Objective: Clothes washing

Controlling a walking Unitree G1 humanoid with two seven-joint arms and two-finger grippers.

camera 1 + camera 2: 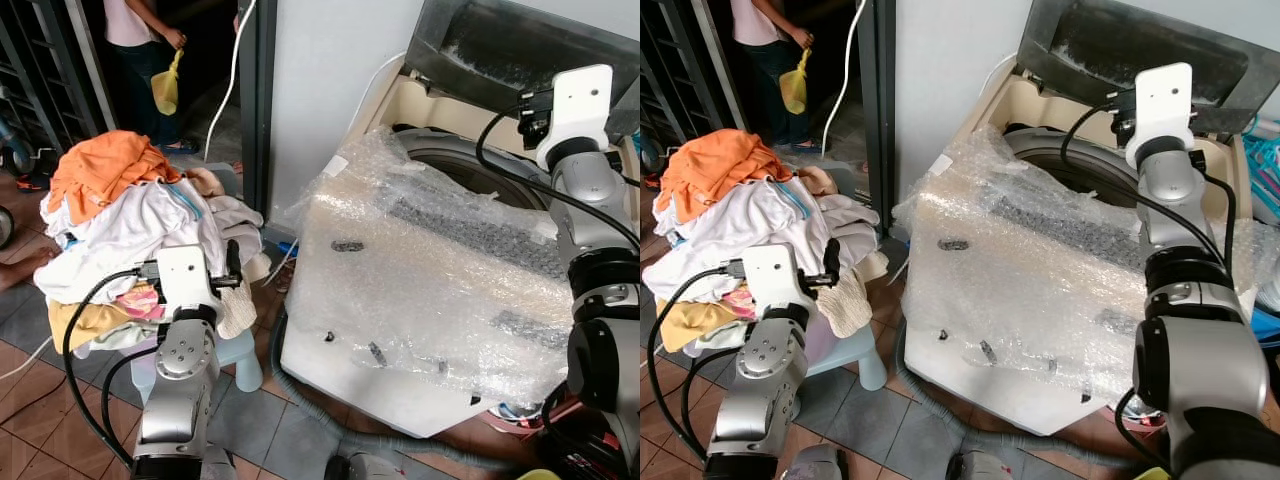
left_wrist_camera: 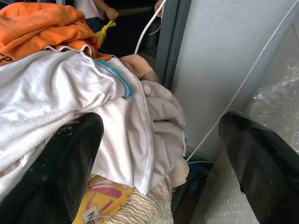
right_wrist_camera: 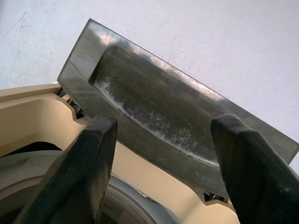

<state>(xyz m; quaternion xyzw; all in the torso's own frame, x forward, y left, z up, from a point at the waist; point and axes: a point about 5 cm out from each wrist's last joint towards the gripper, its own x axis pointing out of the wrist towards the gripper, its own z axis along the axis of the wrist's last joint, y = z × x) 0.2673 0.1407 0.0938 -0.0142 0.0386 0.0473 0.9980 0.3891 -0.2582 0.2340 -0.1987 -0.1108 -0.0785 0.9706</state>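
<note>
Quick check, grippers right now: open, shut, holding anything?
Left gripper: open, empty, at the pile of clothes.
Right gripper: open, empty, above the washing machine near its raised lid.

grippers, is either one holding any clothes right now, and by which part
Nothing is held. The left gripper is open beside the clothes pile, one finger against white cloth. The right gripper is open above the washing machine drum.

Even daylight, bright, no hard shadows. Doorway (image 1: 190, 70) behind the clothes pile (image 1: 130, 215) is dark. Bubble wrap (image 1: 440, 270) on the washing machine (image 1: 400, 390) shows soft white glare. Head views sharp. Wrist views: black fingers (image 2: 70, 172) close up, blurred; raised lid (image 3: 173, 116) in focus.
</note>
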